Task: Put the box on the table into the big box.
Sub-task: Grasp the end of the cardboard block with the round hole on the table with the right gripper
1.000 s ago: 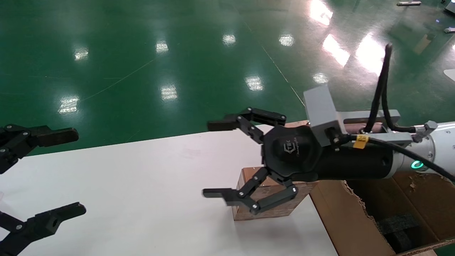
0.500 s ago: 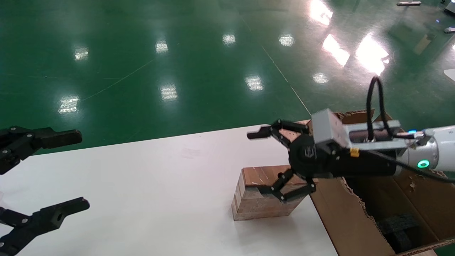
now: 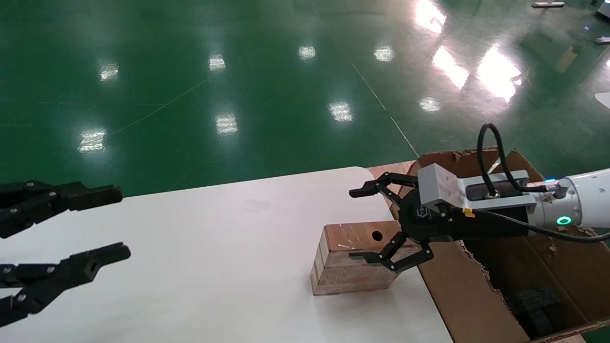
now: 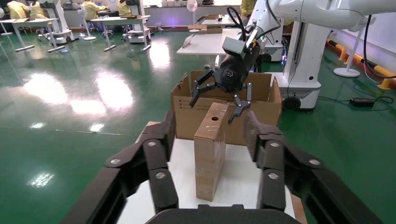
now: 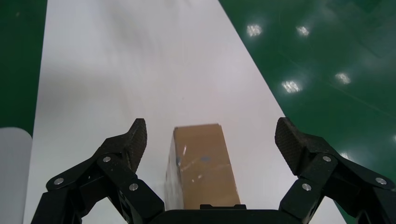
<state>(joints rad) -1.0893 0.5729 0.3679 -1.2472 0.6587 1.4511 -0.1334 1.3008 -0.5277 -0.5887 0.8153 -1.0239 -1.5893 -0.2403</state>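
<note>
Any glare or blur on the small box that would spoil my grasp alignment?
Head view: a glare streak crosses the box on its taped top, hole still readable; the floor throws bright reflections. Right wrist view: box slightly soft, edges clear between the open right gripper jaws. Left wrist view: box evenly lit.

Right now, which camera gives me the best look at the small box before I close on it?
The head view: the box lies whole on the table beside the big box, between the open right gripper fingers. The right wrist view shows its top only; the left wrist view shows it end-on.
</note>
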